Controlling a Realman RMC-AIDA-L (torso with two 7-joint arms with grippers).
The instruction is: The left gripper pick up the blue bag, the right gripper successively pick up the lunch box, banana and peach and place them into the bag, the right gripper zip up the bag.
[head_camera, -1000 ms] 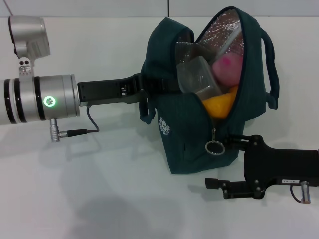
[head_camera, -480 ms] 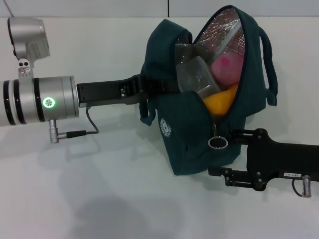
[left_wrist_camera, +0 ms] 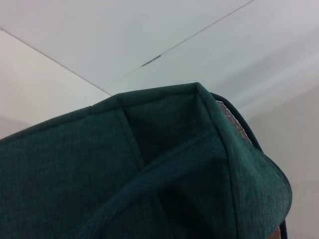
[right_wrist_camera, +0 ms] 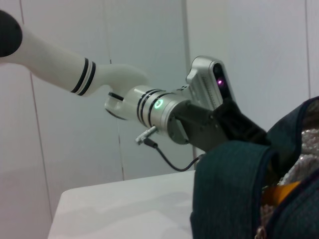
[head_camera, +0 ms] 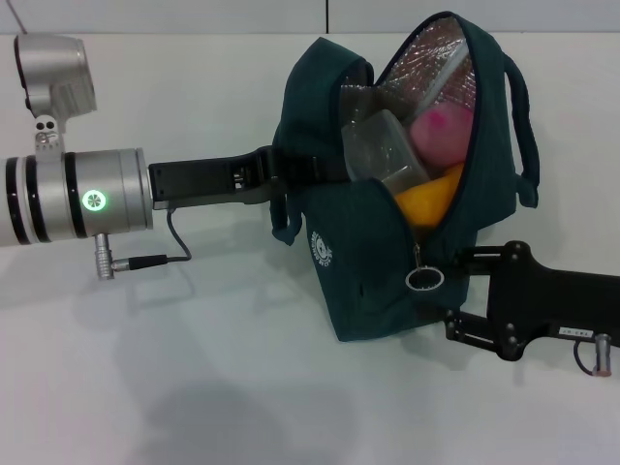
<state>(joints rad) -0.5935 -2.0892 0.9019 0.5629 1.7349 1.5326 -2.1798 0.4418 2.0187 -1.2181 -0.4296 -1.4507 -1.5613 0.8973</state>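
Three things sit inside the blue bag — the lunch box, the peach and the banana — with its mouth gaping wide on the white worktop. My left end effector is clenched on the left edge of the bag's opening, holding it upright. My right end effector is at the bag's lower front, beside the ring-pull zipper — its fingers half shut and closing.
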